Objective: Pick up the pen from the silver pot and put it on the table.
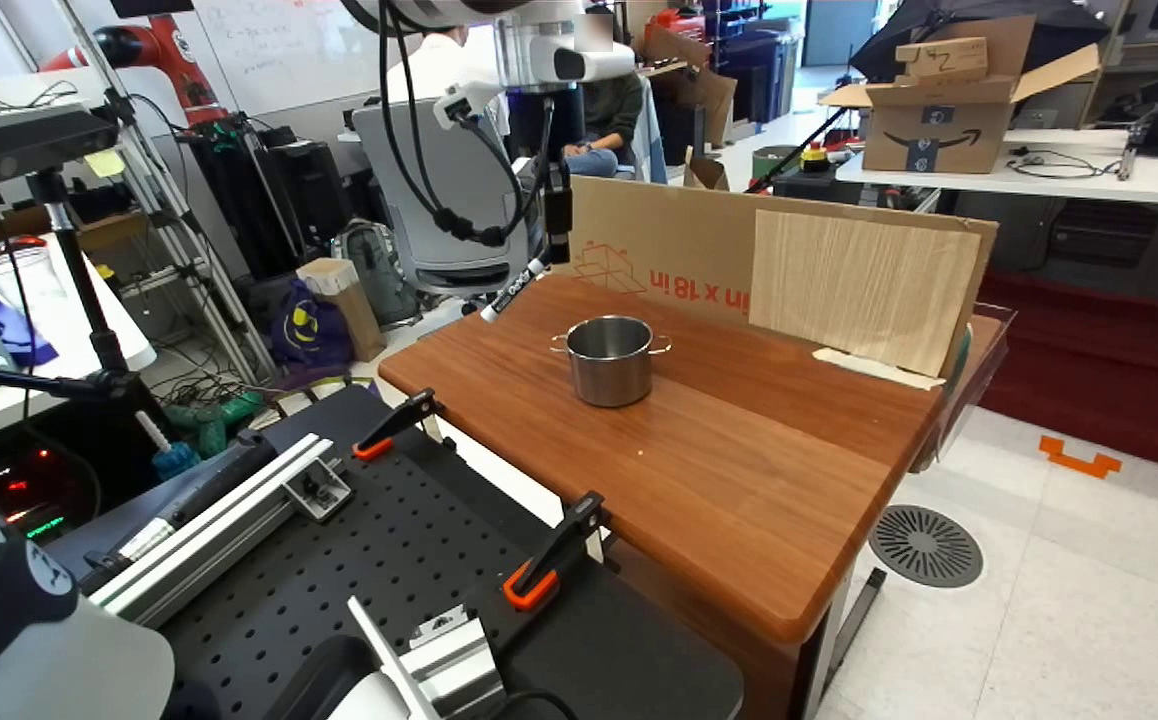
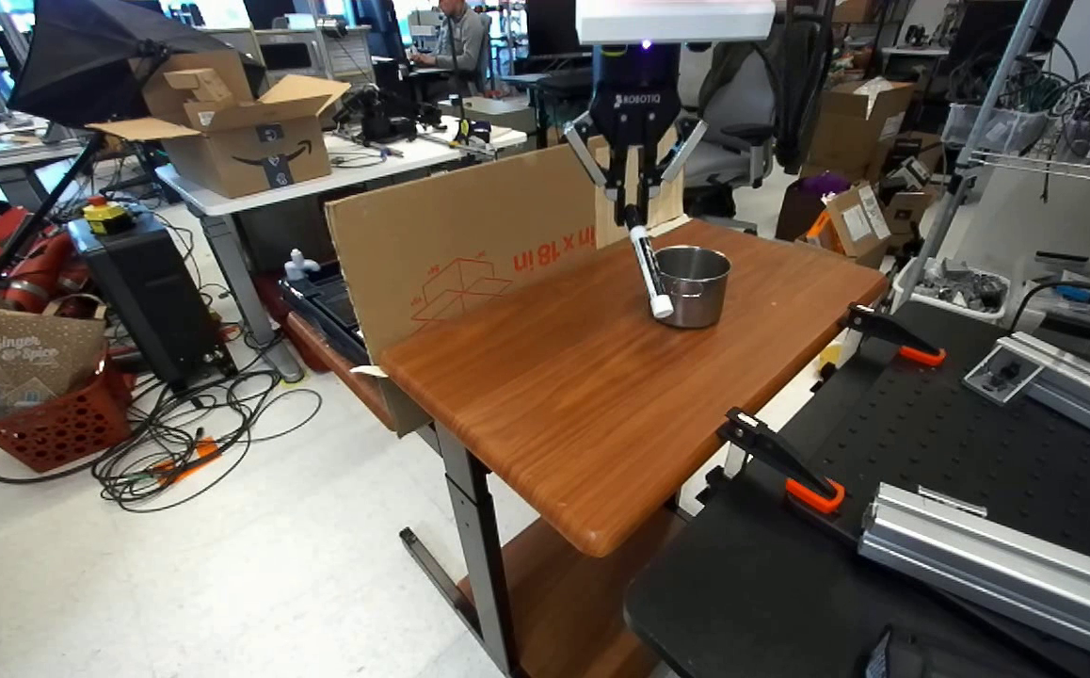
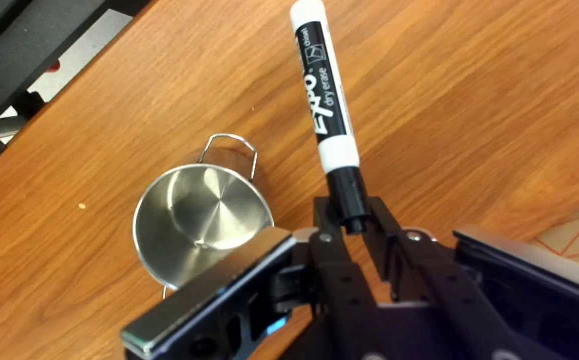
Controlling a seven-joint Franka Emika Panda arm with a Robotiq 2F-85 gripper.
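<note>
The pen is a black-and-white marker, seen in both exterior views point(image 1: 513, 290) point(image 2: 646, 268) and in the wrist view point(image 3: 325, 90). My gripper point(image 3: 349, 210) is shut on its black cap end; the gripper also shows in both exterior views point(image 1: 557, 250) point(image 2: 634, 215). The pen hangs tilted in the air, its white end lower and away from the fingers. The silver pot point(image 1: 611, 378) point(image 2: 701, 303) stands upright on the brown table point(image 1: 739, 460) point(image 2: 545, 414). In the wrist view the pot point(image 3: 209, 195) looks empty inside, and pen and gripper are beside it, above bare table point(image 3: 69, 145).
A cardboard sheet point(image 1: 679, 225) point(image 2: 470, 250) stands upright along one table edge. Two black-and-orange clamps point(image 1: 561, 550) point(image 2: 780, 457) grip the edge beside the black perforated bench point(image 1: 419, 540). Loose cables point(image 1: 449, 220) hang from the arm.
</note>
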